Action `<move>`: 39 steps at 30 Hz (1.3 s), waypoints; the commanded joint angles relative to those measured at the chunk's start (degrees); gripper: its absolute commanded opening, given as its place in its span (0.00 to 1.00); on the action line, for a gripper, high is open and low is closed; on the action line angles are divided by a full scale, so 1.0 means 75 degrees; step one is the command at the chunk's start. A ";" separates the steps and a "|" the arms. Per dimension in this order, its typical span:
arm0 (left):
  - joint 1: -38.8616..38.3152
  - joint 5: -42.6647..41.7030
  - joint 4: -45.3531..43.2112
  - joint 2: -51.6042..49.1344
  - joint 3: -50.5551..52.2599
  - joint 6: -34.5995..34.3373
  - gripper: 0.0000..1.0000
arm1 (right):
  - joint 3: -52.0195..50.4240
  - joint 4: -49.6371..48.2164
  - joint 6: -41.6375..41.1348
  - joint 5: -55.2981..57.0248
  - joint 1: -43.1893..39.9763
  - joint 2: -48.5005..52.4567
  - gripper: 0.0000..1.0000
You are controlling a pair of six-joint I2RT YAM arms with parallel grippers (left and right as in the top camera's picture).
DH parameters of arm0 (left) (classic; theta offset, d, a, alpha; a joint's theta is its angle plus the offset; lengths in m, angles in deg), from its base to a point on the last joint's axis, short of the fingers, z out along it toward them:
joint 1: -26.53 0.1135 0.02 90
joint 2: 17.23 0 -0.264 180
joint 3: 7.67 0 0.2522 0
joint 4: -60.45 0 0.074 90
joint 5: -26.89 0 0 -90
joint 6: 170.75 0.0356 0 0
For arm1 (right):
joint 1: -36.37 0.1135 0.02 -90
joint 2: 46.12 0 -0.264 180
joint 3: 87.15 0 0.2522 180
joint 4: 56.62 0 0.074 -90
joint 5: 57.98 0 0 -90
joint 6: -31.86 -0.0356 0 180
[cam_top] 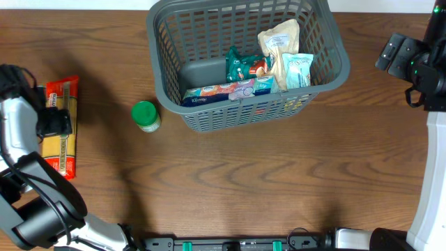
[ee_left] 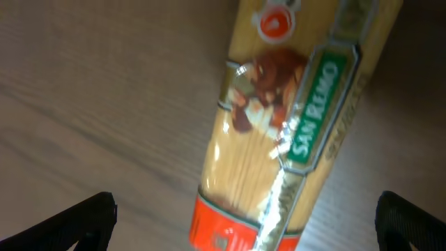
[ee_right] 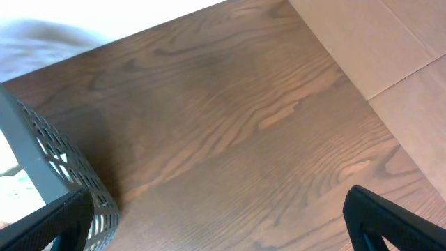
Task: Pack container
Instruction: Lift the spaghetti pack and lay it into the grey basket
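Left gripper (ee_left: 244,209), fingers wide apart, over pasta (ee_left: 279,139), well apart from basket (cam_top: 230,115). Right gripper (ee_right: 217,202), likewise spread, just outside basket's corner.

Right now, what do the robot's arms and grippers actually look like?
Both arms are chunky white shells linked by black joints. The left arm has black cables looping near its base; the right arm carries a black wrist block with a small green light. The left gripper and right gripper each have two matte black, blunt fingers.
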 commanded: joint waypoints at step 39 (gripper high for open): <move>0.0309 -0.1711 -0.0836 -0.2509 -0.0026 0.0277 0.06 | 0.0038 0.0009 -0.0096 0.0128 -0.0032 -0.0003 0.99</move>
